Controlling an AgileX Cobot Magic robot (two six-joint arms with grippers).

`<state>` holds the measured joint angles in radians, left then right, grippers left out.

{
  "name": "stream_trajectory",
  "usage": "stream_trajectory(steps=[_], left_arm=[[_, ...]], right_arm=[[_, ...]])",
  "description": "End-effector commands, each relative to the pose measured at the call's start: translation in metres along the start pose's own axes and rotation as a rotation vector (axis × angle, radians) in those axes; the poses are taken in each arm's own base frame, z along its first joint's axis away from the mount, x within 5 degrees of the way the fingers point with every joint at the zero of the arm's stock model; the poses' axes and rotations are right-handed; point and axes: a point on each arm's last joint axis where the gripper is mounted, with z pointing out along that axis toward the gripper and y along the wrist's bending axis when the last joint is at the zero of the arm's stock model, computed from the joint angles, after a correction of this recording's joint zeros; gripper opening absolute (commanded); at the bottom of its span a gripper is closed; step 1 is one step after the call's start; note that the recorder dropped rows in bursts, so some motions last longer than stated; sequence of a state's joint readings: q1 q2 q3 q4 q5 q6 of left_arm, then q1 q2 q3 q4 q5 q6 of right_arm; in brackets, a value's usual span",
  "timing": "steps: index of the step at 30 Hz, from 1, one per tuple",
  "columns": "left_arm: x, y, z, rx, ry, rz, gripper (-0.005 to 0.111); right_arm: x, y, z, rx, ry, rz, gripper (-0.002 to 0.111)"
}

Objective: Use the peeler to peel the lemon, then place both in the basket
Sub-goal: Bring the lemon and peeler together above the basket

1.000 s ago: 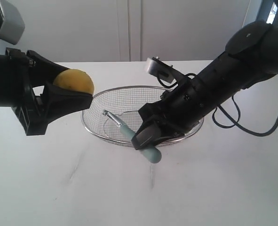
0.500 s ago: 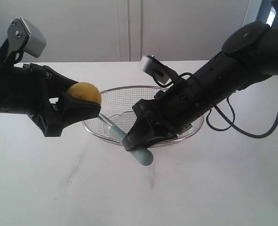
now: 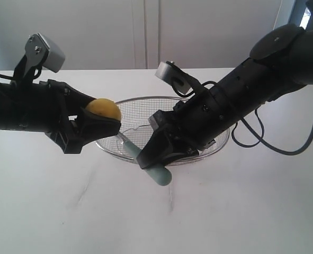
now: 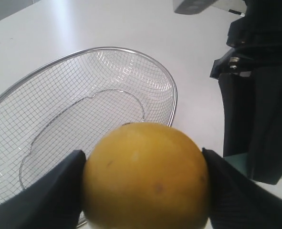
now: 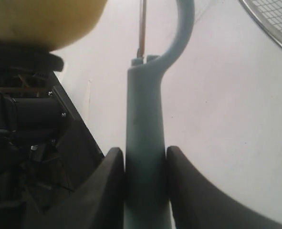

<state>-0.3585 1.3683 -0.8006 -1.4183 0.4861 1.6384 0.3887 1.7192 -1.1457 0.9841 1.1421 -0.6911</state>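
Gripping the lemon [image 3: 104, 109] from two sides, the left gripper [image 3: 107, 117] is clamped on it in the air over the near-left rim of the basket [image 3: 145, 98], which sits empty on the tabletop [image 3: 198, 211]. The right gripper [image 3: 155, 154] is clamped on the peeler [image 3: 159, 174] partway along its handle. The rounded butt sticks out below, and the blade head points up toward the underside of the lemon, just beside it. Whether metal touches rind cannot be told.

The rind looks whole, so peeling seems about to start.

Likely troubles:
- The lemon is pinched at only two spots on a smooth round skin. A firm push from the blade could roll or squeeze it out, and it could drop onto the rim or the tabletop.
- The handle is smooth and rounded, so it may twist between the jaws under load and the blade would skate off.
- The blade head is close to the left gripper's lower finger [image 3: 100, 128], so a low stroke would scrape the finger rather than the fruit.
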Motion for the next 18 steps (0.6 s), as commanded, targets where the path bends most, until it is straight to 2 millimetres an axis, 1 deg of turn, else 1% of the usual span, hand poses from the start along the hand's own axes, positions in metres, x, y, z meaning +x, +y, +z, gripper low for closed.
stream_trajectory(steps=[1,8,13,18], left_arm=[[0.0,-0.001,0.004,0.03,-0.019,-0.021,0.0],[0.003,0.0,0.007,0.03,-0.011,-0.03,0.0],[0.003,0.001,0.007,0.026,-0.01,-0.007,0.0],[0.003,0.001,0.007,0.024,-0.01,-0.007,0.0]], right_arm=[[0.001,0.002,0.0,-0.015,0.003,-0.006,0.0],[0.0,0.001,0.0,-0.009,-0.001,-0.007,0.0],[0.0,0.0,-0.001,-0.003,-0.004,-0.006,0.0],[-0.001,-0.008,-0.01,0.011,-0.036,0.016,0.0]])
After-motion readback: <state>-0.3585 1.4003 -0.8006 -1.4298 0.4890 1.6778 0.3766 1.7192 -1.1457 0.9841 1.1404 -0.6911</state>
